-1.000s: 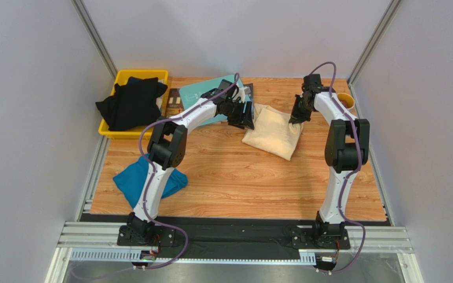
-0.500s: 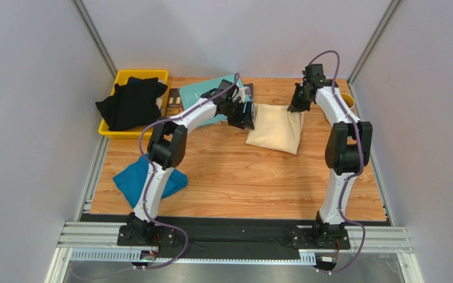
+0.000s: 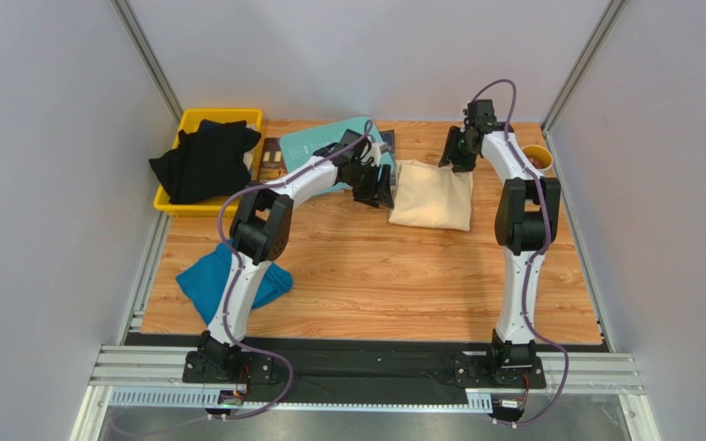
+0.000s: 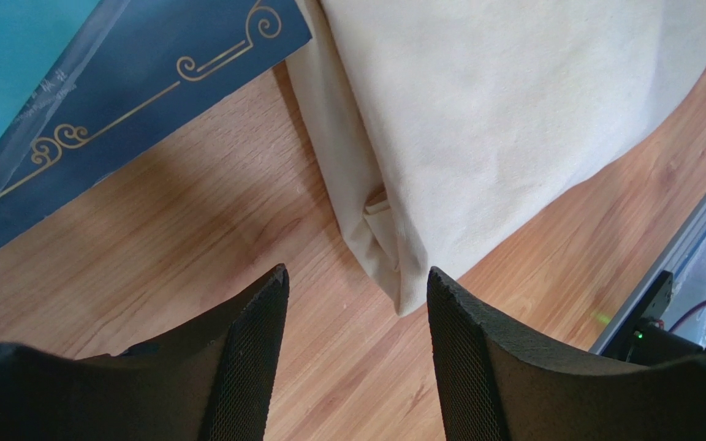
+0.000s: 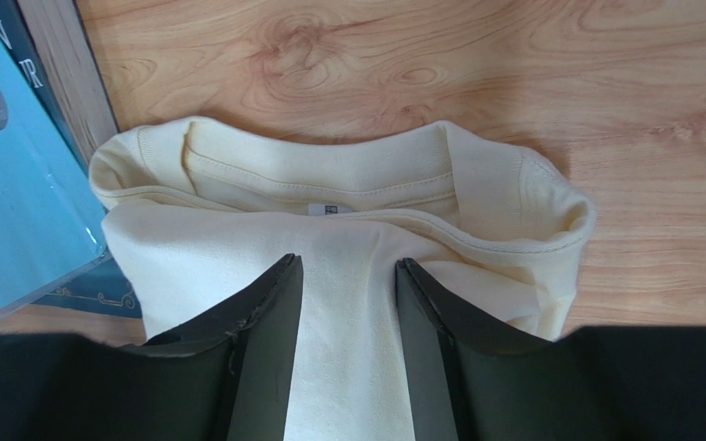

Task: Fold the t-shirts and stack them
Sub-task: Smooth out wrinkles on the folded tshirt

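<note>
Cream-yellow cloth is recorded at the far centre-right of the wooden bench (image 3: 375, 276). There the cream-yellow t-shirt (image 3: 432, 195) lies folded into a rough rectangle, flat on the wood, with its collar end toward the back wall. In the right wrist view the neckline (image 5: 329, 179) and a small label are seen at the far edge of the fold.

The right jaws are positioned over that collar end and are parted. Cloth is seen below the gap between them, but no fold is seen pinched and nothing is held. The left jaws are positioned just beside the shirt's left edge, above bare wood, standing well apart and empty.

The teal-blue t-shirt (image 3: 209, 280) is found crumpled at the near left of the bench, partly hidden by the left arm (image 3: 255, 230). The black t-shirts (image 3: 202, 161) are heaped in a yellow tray (image 3: 228, 115) at the far left corner, spilling over its rim.

A rigid teal board (image 3: 306, 147) is laid flat between the tray and the cream-yellow t-shirt. Its corner meets the shirt's left edge, and whether it runs under the cloth cannot be told. A small yellow round item (image 3: 539, 158) is noted at the far right edge, beside the right arm (image 3: 522, 211). Its nature cannot be made out.
</note>
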`<state>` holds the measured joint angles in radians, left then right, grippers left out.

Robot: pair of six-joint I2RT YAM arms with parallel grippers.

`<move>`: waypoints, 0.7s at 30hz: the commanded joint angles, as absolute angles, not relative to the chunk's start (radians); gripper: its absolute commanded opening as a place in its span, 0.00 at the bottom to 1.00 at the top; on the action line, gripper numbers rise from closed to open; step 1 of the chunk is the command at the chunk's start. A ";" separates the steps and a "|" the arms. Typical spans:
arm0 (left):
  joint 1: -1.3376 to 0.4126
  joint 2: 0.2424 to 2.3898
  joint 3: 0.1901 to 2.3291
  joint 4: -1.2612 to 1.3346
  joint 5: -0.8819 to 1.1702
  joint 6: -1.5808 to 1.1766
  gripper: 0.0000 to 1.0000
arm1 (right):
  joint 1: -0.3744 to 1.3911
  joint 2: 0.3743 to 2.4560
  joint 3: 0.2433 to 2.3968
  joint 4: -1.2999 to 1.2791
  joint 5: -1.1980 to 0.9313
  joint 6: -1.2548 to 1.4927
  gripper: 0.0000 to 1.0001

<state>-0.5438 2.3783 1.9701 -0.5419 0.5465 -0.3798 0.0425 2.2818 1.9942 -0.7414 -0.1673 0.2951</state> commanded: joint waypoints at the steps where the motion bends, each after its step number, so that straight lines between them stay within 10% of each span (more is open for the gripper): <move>1: -0.555 2.286 1.947 -0.540 0.560 -0.359 0.63 | 0.044 2.270 2.068 -0.696 -0.164 0.290 0.48; 21: -0.606 2.445 2.186 -0.509 0.666 -0.429 0.63 | 0.043 2.060 1.764 -0.696 -0.101 0.267 0.51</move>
<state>-0.5938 2.3703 2.1227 -0.5350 0.6044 -0.3912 0.0425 2.0132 1.7939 -0.7128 -0.1066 0.2684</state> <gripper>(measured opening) 0.633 0.518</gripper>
